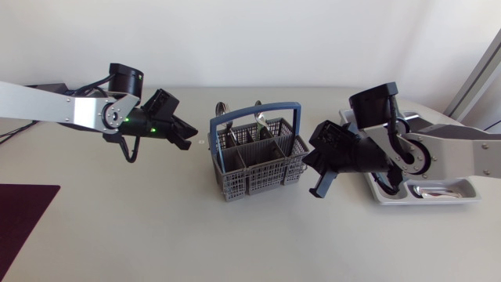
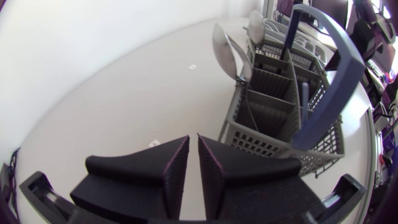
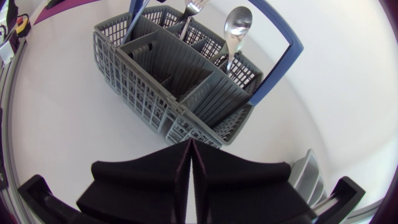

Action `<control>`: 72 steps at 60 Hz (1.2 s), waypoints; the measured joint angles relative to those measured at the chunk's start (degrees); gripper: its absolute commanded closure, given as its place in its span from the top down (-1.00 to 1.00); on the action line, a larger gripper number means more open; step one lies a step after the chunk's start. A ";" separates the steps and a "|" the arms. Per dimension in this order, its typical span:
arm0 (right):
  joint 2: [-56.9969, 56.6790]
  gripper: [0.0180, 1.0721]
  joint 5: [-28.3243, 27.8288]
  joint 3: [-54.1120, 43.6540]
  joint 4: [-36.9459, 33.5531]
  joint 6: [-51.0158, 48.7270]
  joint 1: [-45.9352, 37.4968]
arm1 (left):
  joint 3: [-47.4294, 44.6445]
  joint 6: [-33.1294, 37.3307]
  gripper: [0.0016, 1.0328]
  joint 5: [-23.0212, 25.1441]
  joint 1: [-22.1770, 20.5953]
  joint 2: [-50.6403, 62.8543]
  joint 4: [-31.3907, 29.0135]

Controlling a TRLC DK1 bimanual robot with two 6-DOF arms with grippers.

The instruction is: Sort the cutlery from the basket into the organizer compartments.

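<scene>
1. The grey plastic lattice cutlery basket (image 1: 258, 178) stands upright near the middle of the table, between the two arms, and its arched blue handle (image 1: 258, 106) spans it from end to end.
2. Cutlery stands handle-down in the compartments on the basket's far side. A shiny metal spoon (image 3: 238, 22) and a metal fork (image 3: 196, 6) rise above the rim in the right wrist view. Two spoon bowls (image 2: 227, 46) show in the left wrist view. The near compartments look empty.
3. The pale grey organizer tray (image 1: 468, 188) lies at the table's right side, partly under the right arm and well apart from the basket. Something shiny and metallic (image 1: 434, 190) lies in its near compartment; what it is cannot be told.
4. The matte black right gripper (image 1: 311, 159) sits low, just beside the basket's right end and pointing at its corner. Its fingers (image 3: 177, 171) are pressed together with nothing between them.
5. The matte black left gripper (image 1: 185, 140) hangs above the table to the basket's left, apart from it and aimed toward it. Its fingers (image 2: 177, 168) stand nearly together, leaving only a thin slit, and hold nothing.
6. A small white mark (image 1: 200, 142) lies on the table just ahead of the left gripper.
7. A dark maroon mat (image 1: 23, 215) covers the table's near left corner.
</scene>
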 measured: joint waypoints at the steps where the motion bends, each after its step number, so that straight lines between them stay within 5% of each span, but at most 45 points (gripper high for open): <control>1: 0.00 -0.89 -0.02 -0.02 0.00 0.07 0.00 | 0.59 -0.35 -0.75 0.31 0.00 0.72 0.15; 23: 4.28 -0.89 0.02 -0.55 3.45 1.44 -1.31 | 8.13 -3.93 -0.78 9.97 -1.05 8.66 0.02; 42: 7.02 -0.89 0.20 0.28 5.49 3.74 -3.15 | 7.74 1.86 -0.86 14.56 -1.57 8.76 -8.39; 72: 8.26 -0.89 1.38 4.44 5.49 5.20 -1.81 | -8.85 8.02 -0.86 16.52 -7.72 -3.17 -12.61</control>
